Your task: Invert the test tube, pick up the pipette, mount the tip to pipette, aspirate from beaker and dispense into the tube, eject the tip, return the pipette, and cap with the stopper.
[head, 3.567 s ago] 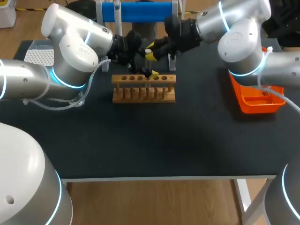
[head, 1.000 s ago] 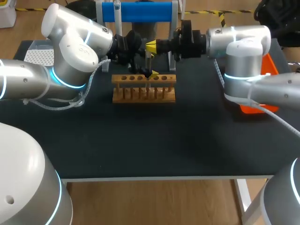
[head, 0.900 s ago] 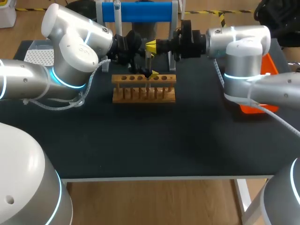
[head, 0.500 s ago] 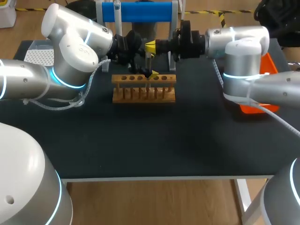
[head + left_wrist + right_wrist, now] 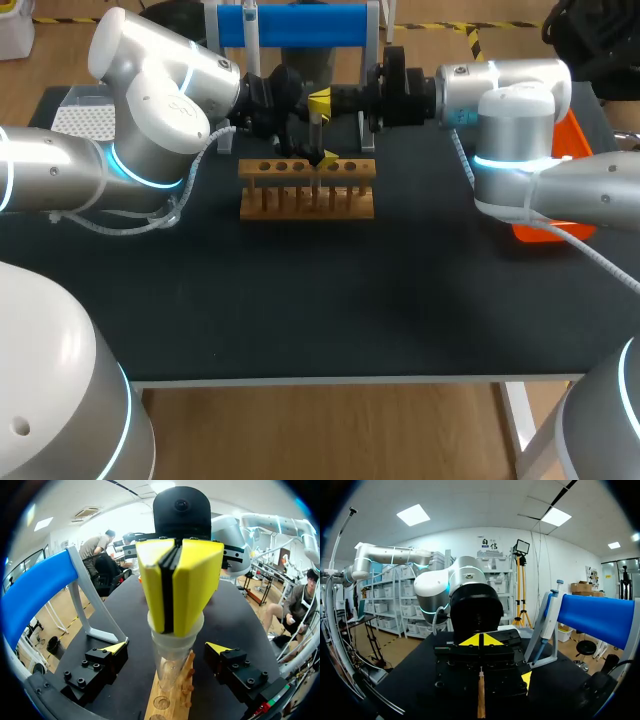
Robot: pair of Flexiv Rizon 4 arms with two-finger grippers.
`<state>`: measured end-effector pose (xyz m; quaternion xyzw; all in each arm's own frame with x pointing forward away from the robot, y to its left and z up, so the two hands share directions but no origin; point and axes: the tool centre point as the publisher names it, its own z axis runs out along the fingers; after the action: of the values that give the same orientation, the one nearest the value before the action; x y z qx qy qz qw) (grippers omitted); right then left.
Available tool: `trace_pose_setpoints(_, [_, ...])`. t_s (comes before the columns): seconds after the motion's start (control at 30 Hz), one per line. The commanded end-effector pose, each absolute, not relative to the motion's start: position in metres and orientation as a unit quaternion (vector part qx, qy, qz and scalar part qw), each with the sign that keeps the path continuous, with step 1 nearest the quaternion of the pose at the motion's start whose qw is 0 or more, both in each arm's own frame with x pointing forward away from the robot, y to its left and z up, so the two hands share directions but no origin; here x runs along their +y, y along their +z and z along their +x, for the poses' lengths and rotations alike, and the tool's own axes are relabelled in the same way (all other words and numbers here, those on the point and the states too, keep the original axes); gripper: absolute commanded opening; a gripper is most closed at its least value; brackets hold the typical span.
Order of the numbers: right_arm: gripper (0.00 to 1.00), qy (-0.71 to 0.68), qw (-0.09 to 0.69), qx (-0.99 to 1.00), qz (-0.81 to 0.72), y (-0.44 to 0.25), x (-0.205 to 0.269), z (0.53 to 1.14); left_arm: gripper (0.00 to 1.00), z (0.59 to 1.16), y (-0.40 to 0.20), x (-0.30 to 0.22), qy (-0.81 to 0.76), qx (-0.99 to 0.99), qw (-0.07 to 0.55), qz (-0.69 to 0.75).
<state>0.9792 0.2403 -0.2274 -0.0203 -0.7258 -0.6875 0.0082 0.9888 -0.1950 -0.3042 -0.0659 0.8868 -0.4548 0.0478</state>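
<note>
Head view: test tube (image 5: pixel 316 135) in wooden rack (image 5: pixel 306 192) (blue stand (image 5: pixel 300 22) behind).

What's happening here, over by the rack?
The right gripper is shut on nothing at the top end of the test tube, which stands upright in the wooden rack. The left gripper sits lower, its fingers open on either side of the tube without touching it. The pipette hangs on its blue stand, so the work is at the tube-handling step.
</note>
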Motion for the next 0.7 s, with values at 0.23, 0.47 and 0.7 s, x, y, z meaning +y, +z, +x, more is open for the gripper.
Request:
trace_pose_setpoints(0.23, [0.00, -0.691, 0.008, -0.722, -0.016, -0.233, 0.240, 0.982, 1.00, 0.990, -0.304, -0.195, -0.454, 0.887, 0.047, -0.066])
trace_pose_setpoints(0.47, [0.00, -0.697, -0.011, -0.717, -0.010, -0.212, 0.231, 0.983, 1.00, 0.990, -0.304, -0.195, -0.454, 0.887, 0.047, -0.066])
trace_pose_setpoints(0.7, [0.87, -0.676, -0.053, -0.735, -0.004, -0.191, 0.209, 0.977, 1.00, 0.990, -0.304, -0.195, -0.454, 0.887, 0.047, -0.066])
